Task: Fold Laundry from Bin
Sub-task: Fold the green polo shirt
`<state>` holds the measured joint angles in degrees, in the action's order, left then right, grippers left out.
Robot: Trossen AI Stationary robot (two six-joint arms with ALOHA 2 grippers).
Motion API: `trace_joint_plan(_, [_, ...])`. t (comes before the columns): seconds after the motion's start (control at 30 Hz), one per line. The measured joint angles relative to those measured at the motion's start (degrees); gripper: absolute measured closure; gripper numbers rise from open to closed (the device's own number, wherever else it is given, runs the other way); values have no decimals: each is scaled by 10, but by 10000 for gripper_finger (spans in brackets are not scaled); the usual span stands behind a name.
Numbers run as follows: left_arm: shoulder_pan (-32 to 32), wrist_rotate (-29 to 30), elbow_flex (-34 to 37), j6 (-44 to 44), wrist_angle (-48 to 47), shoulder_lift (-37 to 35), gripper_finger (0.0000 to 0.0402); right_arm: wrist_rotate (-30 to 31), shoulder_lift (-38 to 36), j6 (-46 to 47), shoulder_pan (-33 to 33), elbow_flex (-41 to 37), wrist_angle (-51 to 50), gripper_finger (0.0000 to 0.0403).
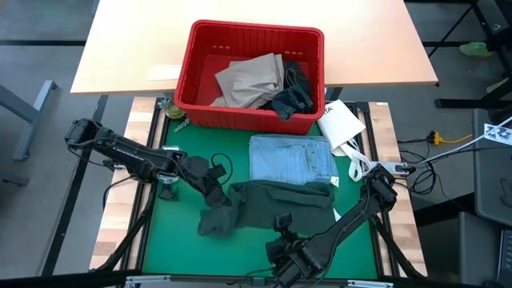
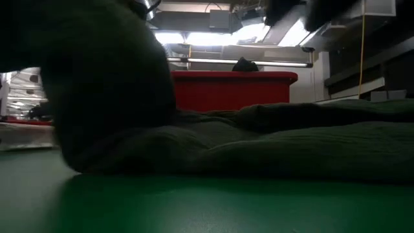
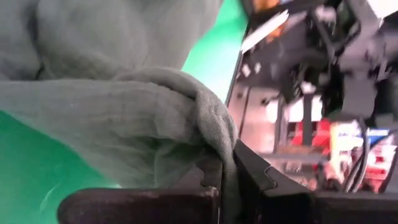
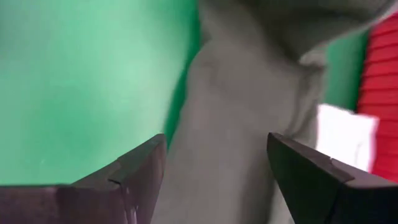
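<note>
While the red bin at the table's far edge holds tan trousers and dark denim, the high view shows the dark green garment on the green mat, light blue jeans between.

Left wrist view: left gripper pinches green cloth.

Right wrist view: right gripper spread wide above it.

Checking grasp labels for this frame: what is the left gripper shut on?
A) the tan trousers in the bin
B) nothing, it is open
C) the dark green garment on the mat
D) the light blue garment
C: the left wrist view shows the left gripper pinching a fold of the dark green garment, with its fingers closed on the cloth.
</note>
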<state>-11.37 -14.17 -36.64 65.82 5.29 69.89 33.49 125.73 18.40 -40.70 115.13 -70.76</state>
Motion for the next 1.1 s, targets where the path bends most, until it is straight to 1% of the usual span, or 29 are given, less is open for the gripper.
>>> trace_joint_plan(0.1, [-8, 36, 0, 10, 42, 0, 390, 5, 0, -22, 0, 25, -13, 123])
trace_joint_plan(0.2, [-13, 72, 0, 12, 87, 3, 390, 5, 0, -23, -1, 55, -47, 123])
trace_joint_plan(0.27, [-13, 85, -1, 12, 120, 13, 390, 6, 0, -23, -1, 77, -75, 123])
trace_joint_plan(0.47, [-13, 87, -1, 1, 240, 90, 390, 35, 0, -23, -1, 133, -148, 123])
trace_joint_plan(0.6, [-13, 87, -9, 7, 303, 153, 390, 37, -1, -23, -1, 148, -171, 123])
trace_joint_plan(0.7, [-12, 75, -43, -3, 317, 198, 390, 37, -1, -23, -1, 150, -192, 123])
trace_joint_plan(0.93, [5, 47, -148, -61, 317, 297, 390, 31, -1, -23, -1, 151, -193, 123])
trace_joint_plan(1.1, [19, 28, -192, -61, 313, 357, 390, -13, -1, -18, -1, 151, -193, 123])
